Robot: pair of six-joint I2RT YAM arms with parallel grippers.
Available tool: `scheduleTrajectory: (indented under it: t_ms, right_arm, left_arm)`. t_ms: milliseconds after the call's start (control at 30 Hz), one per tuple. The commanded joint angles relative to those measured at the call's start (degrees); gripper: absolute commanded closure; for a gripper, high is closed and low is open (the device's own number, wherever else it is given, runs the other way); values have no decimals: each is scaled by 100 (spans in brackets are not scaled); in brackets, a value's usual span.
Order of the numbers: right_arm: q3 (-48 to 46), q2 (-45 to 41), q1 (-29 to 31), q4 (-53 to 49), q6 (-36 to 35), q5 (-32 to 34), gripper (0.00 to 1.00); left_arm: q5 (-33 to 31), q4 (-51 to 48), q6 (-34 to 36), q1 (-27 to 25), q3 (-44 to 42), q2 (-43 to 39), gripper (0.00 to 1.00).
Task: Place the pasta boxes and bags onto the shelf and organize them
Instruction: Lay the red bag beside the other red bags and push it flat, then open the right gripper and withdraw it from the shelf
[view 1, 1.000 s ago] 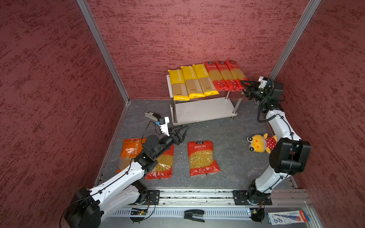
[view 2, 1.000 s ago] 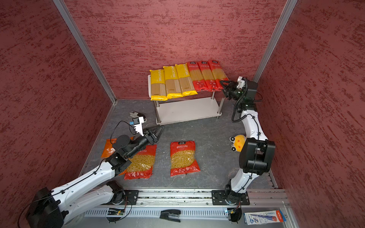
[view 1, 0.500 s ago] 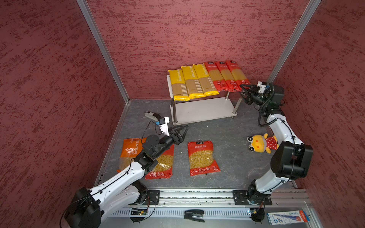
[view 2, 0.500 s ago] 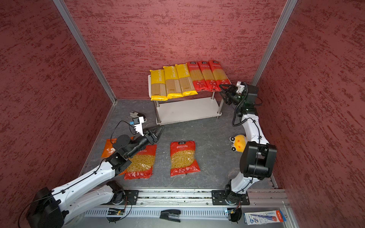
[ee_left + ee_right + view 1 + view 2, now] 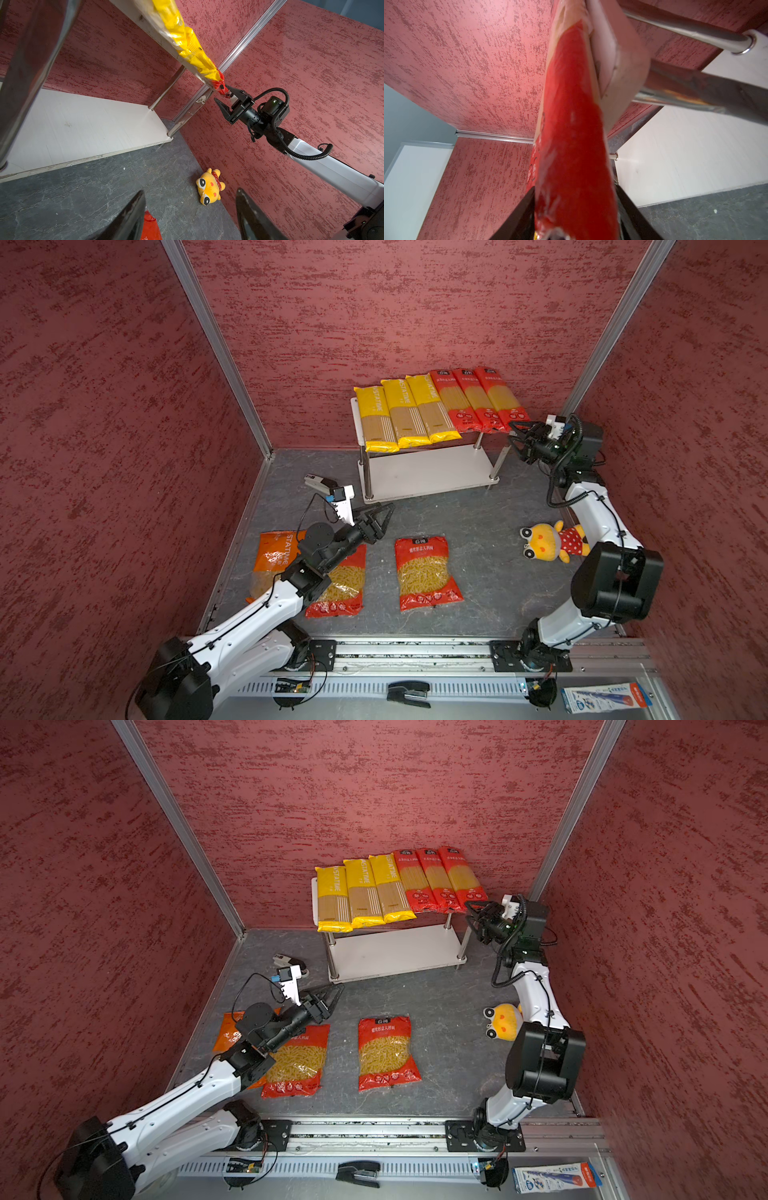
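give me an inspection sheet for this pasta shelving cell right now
surface: grey stone-look floor, no spills seen
job's things: three yellow spaghetti packs and three red spaghetti packs side by side on the shelf top board, lower board bare; left red bag, middle red bag and orange bag on the floor
clutter: plush toy, grey stapler-like item, black stapler, blue-white carton
grippers: left tool open, empty, above the floor; right tool jaws apart astride the near end of the rightmost red pack
cables: black hose loops at the right wrist, no snag seen
surroundings: red textured walls, metal corner posts
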Motion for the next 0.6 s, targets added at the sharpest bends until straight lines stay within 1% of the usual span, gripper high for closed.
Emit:
scheduleTrajectory:
  t_ms: [0, 167, 267, 367, 400, 567]
  right_arm:
    - [76, -274, -12, -175, -132, 153, 43]
    - [-398, -796, 172, -166, -116, 500, 41]
    - [-641, -1164, 343, -227, -162, 782, 40]
    - [-720, -1377, 652, -424, -332, 1045, 40]
    - [-752, -1425, 795, -440, -347, 1109, 40]
    - [-1024, -1594, 1546, -161, -312, 1538, 40]
  left_arm:
    - [57, -4, 113, 29, 133, -78, 32]
    - [45, -12, 86, 111, 134, -82, 31]
    - [49, 14, -80, 267, 158, -95, 29]
    - [143, -30, -378, 527, 280, -140, 26]
    - [173, -182, -468, 607, 348, -173, 25]
    - [59, -665, -603, 793, 637, -315, 22]
